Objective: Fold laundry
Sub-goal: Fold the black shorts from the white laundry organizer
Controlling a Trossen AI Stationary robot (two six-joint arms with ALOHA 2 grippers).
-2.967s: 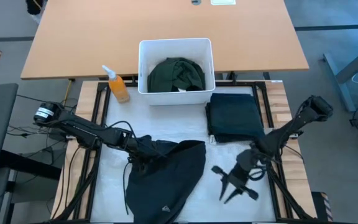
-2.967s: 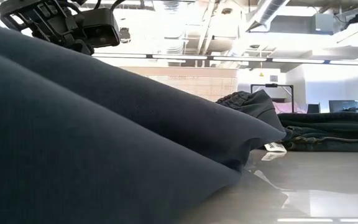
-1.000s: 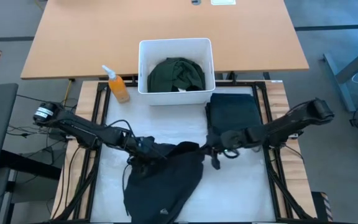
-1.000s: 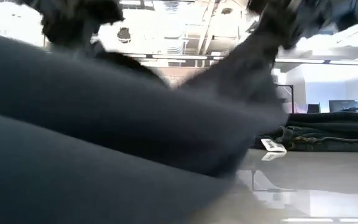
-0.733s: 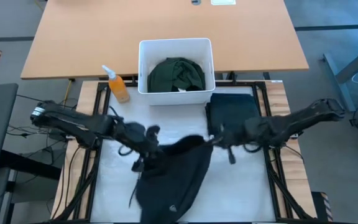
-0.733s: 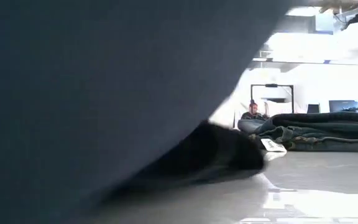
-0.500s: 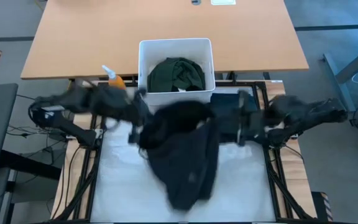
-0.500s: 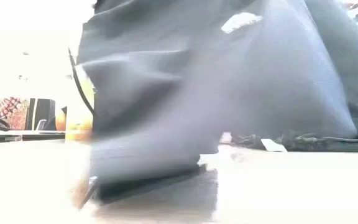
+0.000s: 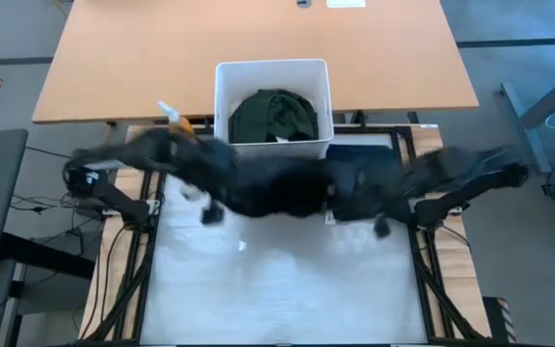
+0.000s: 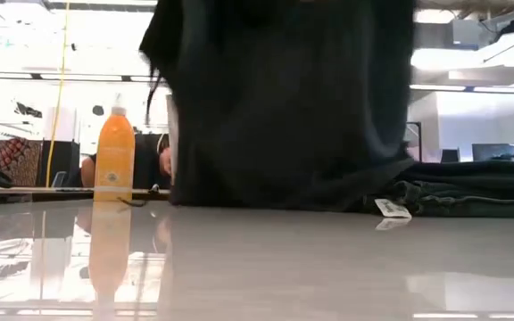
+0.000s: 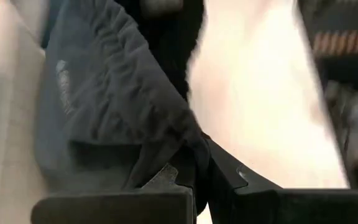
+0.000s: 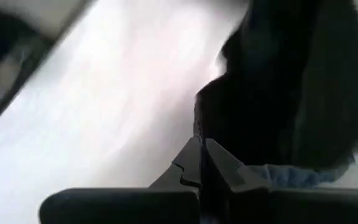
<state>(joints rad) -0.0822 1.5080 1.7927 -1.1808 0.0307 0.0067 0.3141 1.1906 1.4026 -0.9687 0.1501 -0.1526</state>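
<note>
A black garment is held stretched across the desk, its long axis running side to side, pinched between the left gripper and right gripper, jaws pressed together. A folded dark garment lies behind, an orange bottle nearby.

The garment stretched between the arms is black, hanging as a plain dark sheet in the low view. A dark green garment fills the white bin. The folded piece beside the bin is dark charcoal. The spray bottle is orange with a white top. The counter is pale white; the far desk is tan wood.
</note>
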